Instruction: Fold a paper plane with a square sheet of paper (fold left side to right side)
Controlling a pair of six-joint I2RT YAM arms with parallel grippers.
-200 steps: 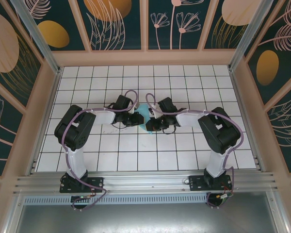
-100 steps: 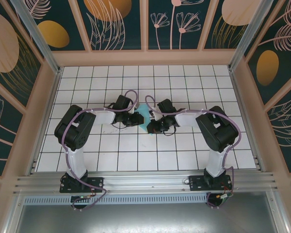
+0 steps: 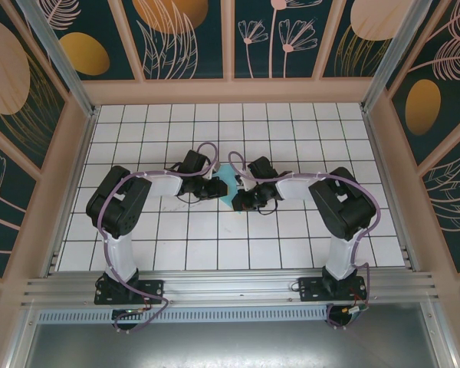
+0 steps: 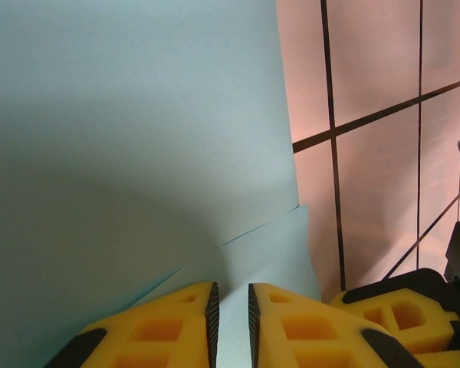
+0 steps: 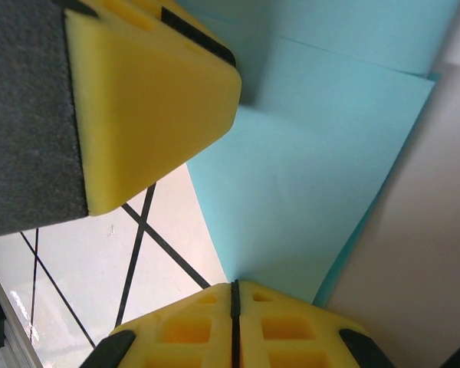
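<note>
The left gripper (image 4: pixel 230 318) is standing slightly apart, over the square sheet of paper (image 4: pixel 130 138). The right gripper (image 5: pixel 234 318) is pressing fully together on the sheet's edge. The sheet is lying on the tiled floor (image 3: pixel 291 123), between both grippers.

White tiled floor (image 3: pixel 291 230) with dark grid lines; dark teal wall panels (image 3: pixel 192 38) painted with peach and gold leaves and flowers; pale wooden frame (image 3: pixel 230 90) around; aluminium rail (image 3: pixel 230 287) along near edge.

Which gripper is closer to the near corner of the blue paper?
Right. The right gripper sits at the near corner of the square sheet of paper; the left gripper rests on its left part, farther back.
</note>
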